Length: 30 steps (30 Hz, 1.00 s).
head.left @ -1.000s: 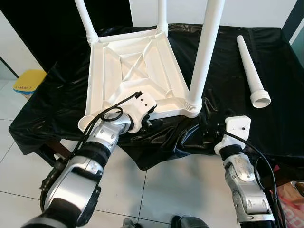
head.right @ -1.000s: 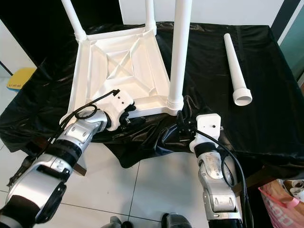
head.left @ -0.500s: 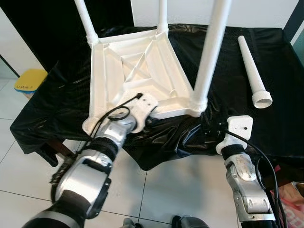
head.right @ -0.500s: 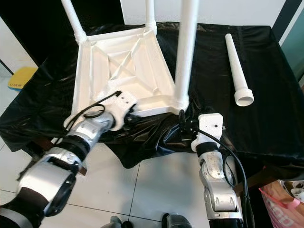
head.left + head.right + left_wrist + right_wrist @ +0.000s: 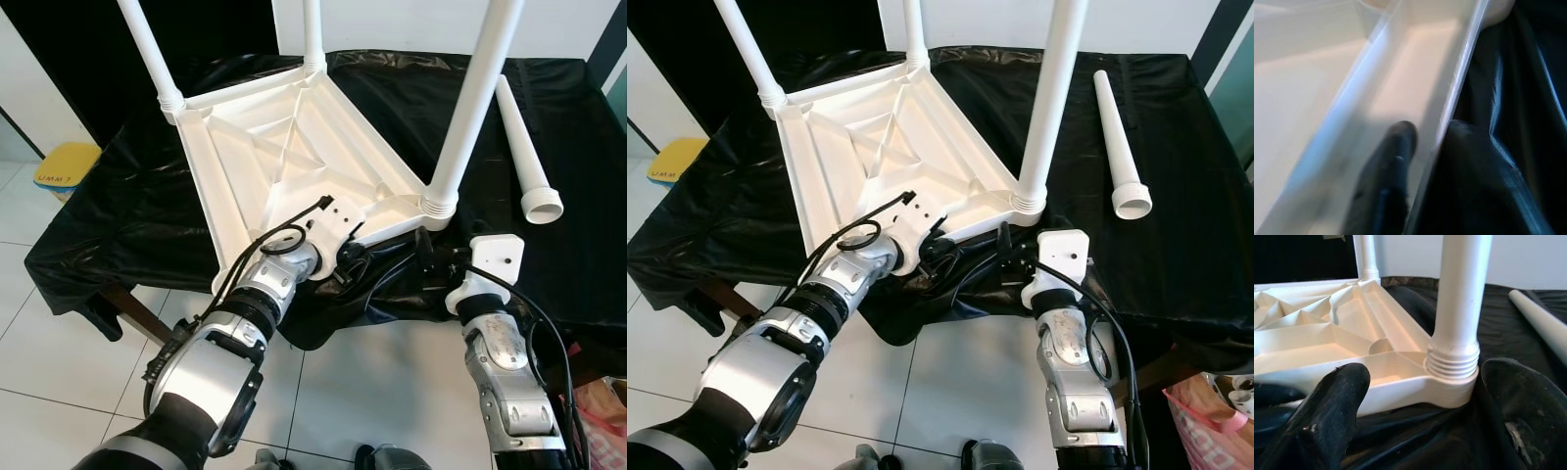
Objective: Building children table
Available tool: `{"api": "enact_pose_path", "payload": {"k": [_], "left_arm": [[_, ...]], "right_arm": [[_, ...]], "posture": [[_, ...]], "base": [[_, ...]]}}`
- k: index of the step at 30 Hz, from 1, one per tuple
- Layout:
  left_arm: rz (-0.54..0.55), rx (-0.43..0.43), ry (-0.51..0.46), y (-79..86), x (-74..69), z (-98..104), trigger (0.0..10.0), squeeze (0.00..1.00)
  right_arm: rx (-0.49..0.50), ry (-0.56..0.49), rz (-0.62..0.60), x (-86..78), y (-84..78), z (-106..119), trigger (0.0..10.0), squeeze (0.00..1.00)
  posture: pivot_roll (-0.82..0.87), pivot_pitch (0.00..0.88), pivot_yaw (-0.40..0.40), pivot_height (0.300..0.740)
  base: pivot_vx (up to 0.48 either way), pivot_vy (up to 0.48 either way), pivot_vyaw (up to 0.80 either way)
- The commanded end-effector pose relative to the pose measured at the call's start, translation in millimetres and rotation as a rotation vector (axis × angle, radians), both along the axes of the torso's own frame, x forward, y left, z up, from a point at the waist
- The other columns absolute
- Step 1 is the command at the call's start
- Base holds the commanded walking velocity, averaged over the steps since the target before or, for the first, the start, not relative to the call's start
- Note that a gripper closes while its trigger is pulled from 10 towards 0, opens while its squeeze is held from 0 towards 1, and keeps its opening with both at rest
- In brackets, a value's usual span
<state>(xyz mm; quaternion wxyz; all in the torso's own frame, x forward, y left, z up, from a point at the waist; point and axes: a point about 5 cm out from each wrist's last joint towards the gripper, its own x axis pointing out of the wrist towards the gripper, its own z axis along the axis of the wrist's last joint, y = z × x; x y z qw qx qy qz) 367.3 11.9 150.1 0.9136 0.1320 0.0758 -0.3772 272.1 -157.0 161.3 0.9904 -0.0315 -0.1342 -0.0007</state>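
Observation:
A white children's table top [image 5: 294, 147] lies upside down on the black cloth [image 5: 118, 215]. Three white legs stand up from its corners; the nearest leg [image 5: 470, 108] rises at the front right corner. A fourth leg [image 5: 524, 147] lies loose on the cloth to the right. My left gripper [image 5: 936, 250] is shut on the top's near rim; in the left wrist view one finger [image 5: 1391, 166] lies inside the rim wall [image 5: 1454, 98] and the other outside. My right gripper [image 5: 1425, 377] stands open just before the front right corner, its fingers [image 5: 1327, 406] apart on either side of the leg's threaded base.
The cloth-covered table ends just in front of my arms, with white tiled floor [image 5: 59, 333] below. A yellow object [image 5: 64, 166] lies on the floor at the left. A pink bag [image 5: 602, 401] sits at the lower right.
The table top has turned on the cloth, its near edge swinging to the right. My left gripper has moved right with the rim in its grip. The right gripper has barely moved.

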Motion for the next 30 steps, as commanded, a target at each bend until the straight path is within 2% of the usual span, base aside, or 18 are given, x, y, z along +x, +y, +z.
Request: {"api": "enact_pose_path", "payload": {"k": [1,4,7,8,10,11,14,15,18,25,30], "left_arm": [[0.046,-0.083,-0.015,-0.2,0.6,5,10.0,1.0],[0.007,-0.194,-0.047,3.8,-0.3,17,10.0,1.0],[0.002,-0.212,-0.066,4.6,0.1,21,10.0,1.0],[-0.005,-0.246,-0.095,6.8,0.1,28,10.0,0.0],[-0.032,-0.306,-0.141,13.5,-0.7,42,10.0,0.0],[-0.032,-0.306,-0.141,13.5,-0.7,42,10.0,0.0],[-0.055,-0.328,-0.216,34.6,-1.9,60,10.0,0.0],[-0.055,-0.328,-0.216,34.6,-1.9,60,10.0,0.0],[0.016,-0.362,-0.255,54.3,0.1,68,10.0,0.0],[0.171,-0.475,-0.265,81.1,-1.2,66,10.0,0.0],[0.249,-0.511,-0.246,90.5,-4.3,60,10.0,0.0]], "right_arm": [[0.008,0.019,-0.001,0.9,1.9,-3,10.0,0.0],[0.019,0.019,-0.004,1.1,1.8,-3,10.0,0.0],[0.021,0.018,-0.004,1.2,2.0,-3,10.0,0.0],[0.022,0.018,-0.004,1.1,2.2,-3,10.0,0.0],[0.021,0.017,-0.006,0.9,2.6,-3,10.0,0.0],[0.021,0.017,-0.006,0.9,2.6,-3,10.0,0.0],[0.015,0.018,-0.013,0.7,2.2,-4,10.0,0.0],[0.015,0.018,-0.013,0.7,2.2,-4,10.0,0.0],[0.005,0.015,-0.026,1.2,0.8,-4,10.0,0.0],[-0.005,0.004,-0.031,3.2,0.1,-2,10.0,0.0],[-0.002,-0.002,-0.026,4.4,0.3,-1,10.0,0.0]], "posture": [[-0.18,0.121,0.033,0.74],[-0.17,0.121,0.034,0.74],[-0.17,0.121,0.034,0.74],[-0.17,0.122,0.034,0.74],[-0.17,0.122,0.035,0.74],[-0.17,0.122,0.035,0.74],[-0.16,0.124,0.033,0.74],[-0.16,0.124,0.033,0.74],[-0.16,0.119,0.035,0.74],[-0.17,0.106,0.031,0.74],[-0.17,0.097,0.026,0.74]], "base": [[0.0,0.0,0.0],[0.0,0.0,0.0],[0.0,0.0,0.0],[0.0,0.0,0.0],[0.0,0.0,0.0],[0.0,0.0,0.0],[0.0,0.0,0.0],[0.0,0.0,0.0],[0.0,0.0,0.0],[0.0,0.0,0.0],[0.0,0.0,0.0]]}}
